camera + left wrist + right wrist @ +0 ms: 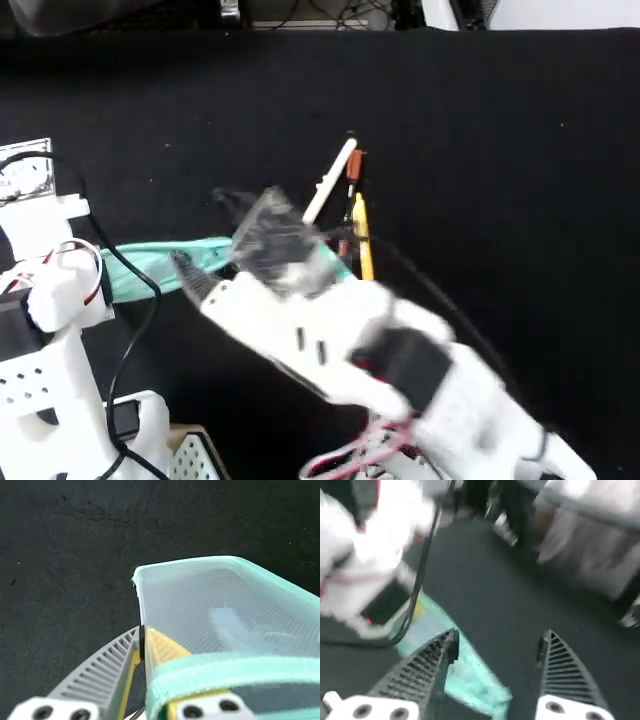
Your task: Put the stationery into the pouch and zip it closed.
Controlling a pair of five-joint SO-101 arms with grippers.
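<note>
Your left claw (143, 639) pinches the pouch (215, 605) by its edge; your right claw (497, 647) gapes wide and empty, just over it.

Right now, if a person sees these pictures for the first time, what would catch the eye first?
The mint mesh pouch stands out first against the black table, clamped at one end in the left pincer. Next comes the right pincer, open over the pouch's other end near the table's middle. Just beyond it lie a white pen and a yellow pen, not in the pouch.
</note>
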